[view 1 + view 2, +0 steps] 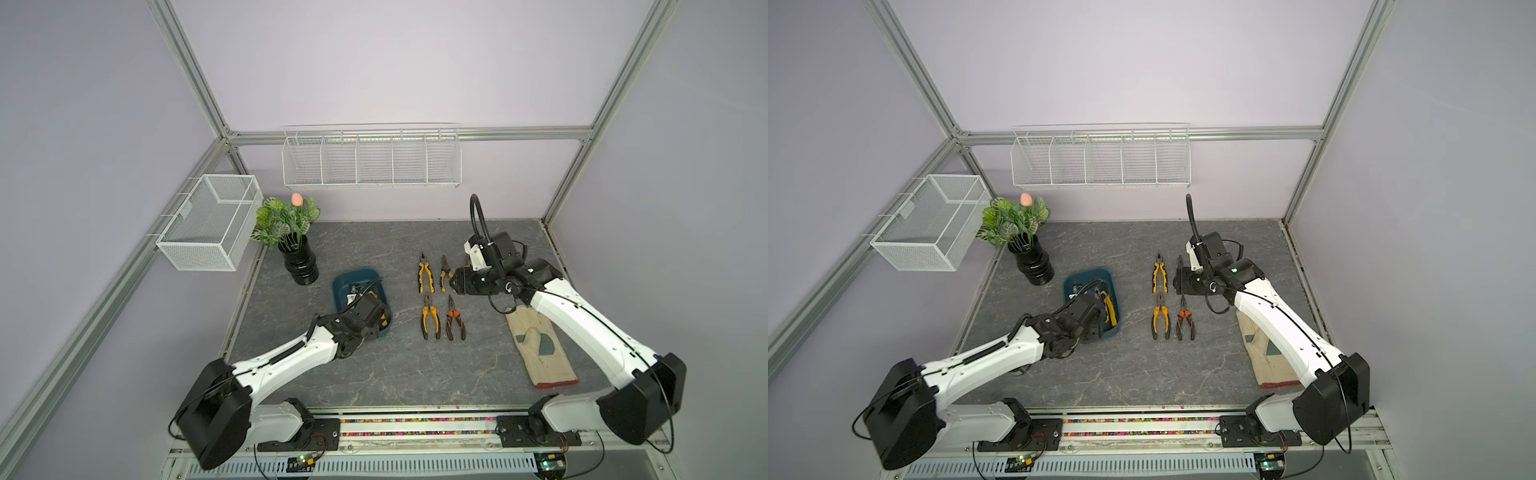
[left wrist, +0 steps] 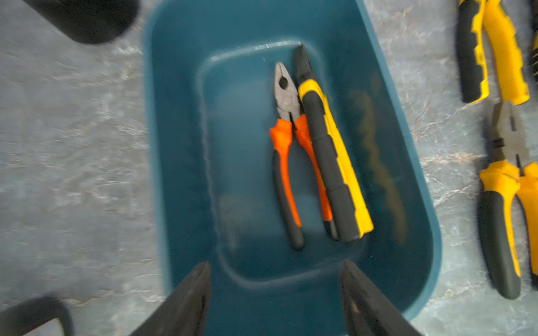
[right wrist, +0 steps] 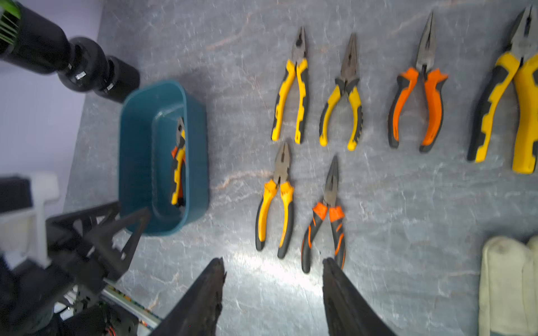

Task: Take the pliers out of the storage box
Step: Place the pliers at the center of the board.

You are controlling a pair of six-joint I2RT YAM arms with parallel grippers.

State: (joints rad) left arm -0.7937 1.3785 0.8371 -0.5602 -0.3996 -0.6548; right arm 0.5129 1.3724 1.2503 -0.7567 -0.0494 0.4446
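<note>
Two pliers are lying side by side inside the storage box (image 2: 174, 145): an orange-handled pair (image 2: 286, 151) and a yellow-handled pair (image 2: 334, 163), touching, just ahead of the left pincer (image 2: 275, 264). It is hovering over the box, jaws spread wide, holding nothing. Six further pliers (image 3: 291, 84) are lying on the surface (image 3: 407, 203) ahead of the right pincer (image 3: 273, 259), which is gaping and empty. The orange-black long-nosed pair (image 3: 327, 215) is lying nearest its fingertips.

Two pliers (image 2: 324, 151) in storage box (image 2: 174, 131) (side by side), six pliers (image 3: 281, 165) on table (image 3: 407, 218), right of it
</note>
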